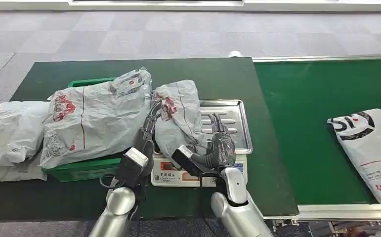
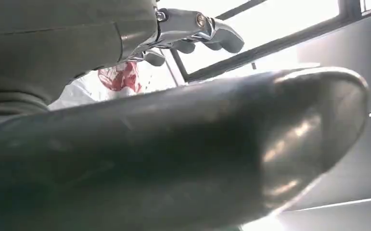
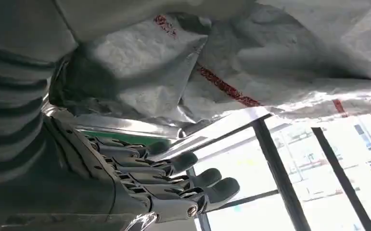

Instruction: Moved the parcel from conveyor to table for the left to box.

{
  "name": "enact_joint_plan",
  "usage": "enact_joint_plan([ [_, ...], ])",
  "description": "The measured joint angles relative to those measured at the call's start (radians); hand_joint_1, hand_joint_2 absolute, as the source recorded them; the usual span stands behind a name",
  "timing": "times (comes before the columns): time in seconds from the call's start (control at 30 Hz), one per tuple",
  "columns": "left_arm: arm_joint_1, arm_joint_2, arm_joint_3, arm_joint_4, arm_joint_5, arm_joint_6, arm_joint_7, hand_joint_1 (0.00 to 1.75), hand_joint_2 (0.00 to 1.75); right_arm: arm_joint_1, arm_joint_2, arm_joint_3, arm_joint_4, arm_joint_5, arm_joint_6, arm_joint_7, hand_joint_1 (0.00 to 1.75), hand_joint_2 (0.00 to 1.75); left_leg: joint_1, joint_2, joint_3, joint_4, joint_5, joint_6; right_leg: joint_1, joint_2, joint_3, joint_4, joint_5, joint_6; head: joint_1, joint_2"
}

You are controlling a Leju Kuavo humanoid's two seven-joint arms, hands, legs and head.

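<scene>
**Parcel on the scale, handover under way**

Already the parcel (image 1: 178,116) is off the conveyor (image 1: 321,94) and stands on the metal tray of the scale (image 1: 232,111) on the bench (image 1: 129,74), just right of the green box (image 1: 87,168). So the carry from belt to bench looks done; what is left, by my reading, is the boxing by the left side.

Left robot hand (image 1: 148,126): its fingers lie against the parcel's left edge, and the left wrist view shows fingers (image 2: 212,36) curled beside the printed plastic. Whether they actually pinch the bag I cannot tell.

Right robot hand (image 1: 219,140): it lies on the tray at the parcel's right side, fingers stretched out and apart, as the right wrist view shows (image 3: 193,178), with the bag above them. It looks released, touching or nearly touching the bag but holding nothing.

The box already carries a large bag (image 1: 97,116) heaped over its rim, so room for one more may be tight. Another bag (image 1: 8,131) lies on the bench at far left, and one more parcel (image 1: 371,143) waits on the conveyor at right.
</scene>
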Motion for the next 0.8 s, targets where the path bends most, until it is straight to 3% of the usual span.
enact_joint_plan([
  [0.13, 0.0, 0.003, 0.0, -0.009, -0.004, 0.026, 0.003, 0.0, 0.0, 0.066, -0.005, -0.001, -0.126, -0.041, -0.015, -0.039, 0.0, 0.0, 0.0, 0.0, 0.0, 0.0, 0.0, 0.0, 0.0, 0.0, 0.0, 0.0, 0.0, 0.0, 0.0, 0.0],
  [0.3, 0.01, 0.003, 0.004, -0.04, -0.158, 0.236, 0.02, 0.0, 0.0, 0.262, -0.029, 0.01, -0.428, -0.146, -0.1, -0.134, 0.0, 0.0, 0.0, -0.002, -0.001, 0.0, -0.002, 0.001, 0.0, -0.002, 0.0, 0.0, -0.003, -0.001, 0.0, 0.0],
  [0.4, 0.011, 0.003, 0.004, -0.05, -0.182, 0.257, 0.024, 0.0, 0.0, 0.341, -0.047, 0.015, -0.549, -0.161, -0.108, -0.143, 0.0, 0.0, 0.0, -0.001, -0.001, 0.0, -0.004, 0.0, 0.0, -0.002, 0.0, 0.0, -0.004, -0.001, 0.0, 0.0],
  [0.8, 0.012, 0.003, 0.004, -0.055, -0.189, 0.264, 0.024, 0.0, 0.0, 0.396, -0.07, 0.028, -0.67, -0.169, -0.109, -0.144, 0.0, 0.0, 0.0, -0.001, 0.0, 0.0, -0.003, -0.001, 0.0, -0.001, 0.0, 0.0, -0.003, -0.001, 0.0, 0.0],
])
